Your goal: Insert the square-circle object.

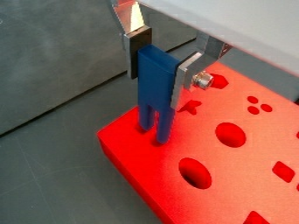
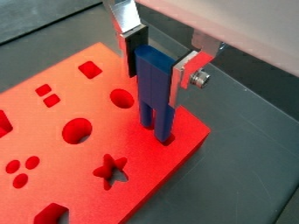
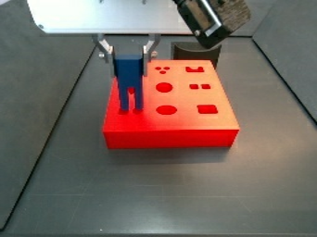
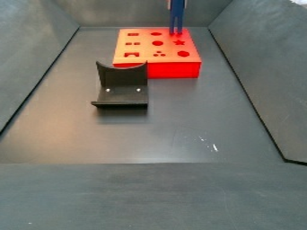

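My gripper (image 1: 163, 66) is shut on the square-circle object (image 1: 155, 92), a bright-blue piece with a blocky top and two thin legs. It hangs upright, and its leg tips are at the top face of the red block (image 1: 233, 175) near one corner. I cannot tell whether the legs have entered holes. The same grip shows in the other wrist view, with the gripper (image 2: 158, 66), the piece (image 2: 155, 87) and the block (image 2: 70, 166). In a side view the gripper (image 3: 128, 48) holds the piece (image 3: 126, 79) over the block's left part (image 3: 168, 134). In another side view only the piece (image 4: 177, 16) shows above the block (image 4: 159, 61).
The red block has several shaped holes, among them round, square and star ones. The dark fixture (image 4: 120, 87) stands on the grey floor beside the block, and it also shows behind the block (image 3: 190, 51). Sloped grey walls ring the floor.
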Available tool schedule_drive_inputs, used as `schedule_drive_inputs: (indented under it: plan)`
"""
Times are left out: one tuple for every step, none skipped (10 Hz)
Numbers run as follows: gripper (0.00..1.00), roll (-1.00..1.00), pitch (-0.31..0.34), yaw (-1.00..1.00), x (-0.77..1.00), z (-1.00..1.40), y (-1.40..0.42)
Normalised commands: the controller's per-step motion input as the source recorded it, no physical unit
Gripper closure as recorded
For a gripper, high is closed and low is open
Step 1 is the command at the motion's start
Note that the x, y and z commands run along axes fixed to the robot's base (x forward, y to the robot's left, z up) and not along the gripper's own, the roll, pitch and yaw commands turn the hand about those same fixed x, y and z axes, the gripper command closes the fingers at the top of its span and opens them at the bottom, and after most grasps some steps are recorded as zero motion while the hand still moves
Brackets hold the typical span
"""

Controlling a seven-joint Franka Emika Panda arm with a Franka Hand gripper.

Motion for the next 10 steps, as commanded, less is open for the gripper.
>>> schedule_drive_inputs:
  plan:
    - [1.0, -0.04, -0.119, 0.09, -0.03, -0.24, -0.04]
    - [1.0, -0.02, -0.093, 0.02, -0.18, -0.17, -0.06]
    - [1.0, -0.03, -0.093, 0.0, -0.35, -0.15, 0.0]
    - [1.0, -0.04, -0.111, -0.06, -0.16, -0.17, 0.0]
    - [1.0, 0.0, -0.081, -0.15, 0.0, -0.13, 0.0]
    - [1.0, 0.0, -0.077, -0.17, 0.0, -0.19, 0.0]
    - [1.0, 0.0, -0.067, -0.18, 0.09, -0.41, 0.0]
    - [1.0, 0.08, -0.073, -0.13, 0.17, -0.69, 0.0]
    - [1.0, 0.21, -0.02, -0.14, 0.14, -0.85, 0.0]
    - [1.0, 0.23, 0.0, -0.12, 0.14, -0.92, 0.0]
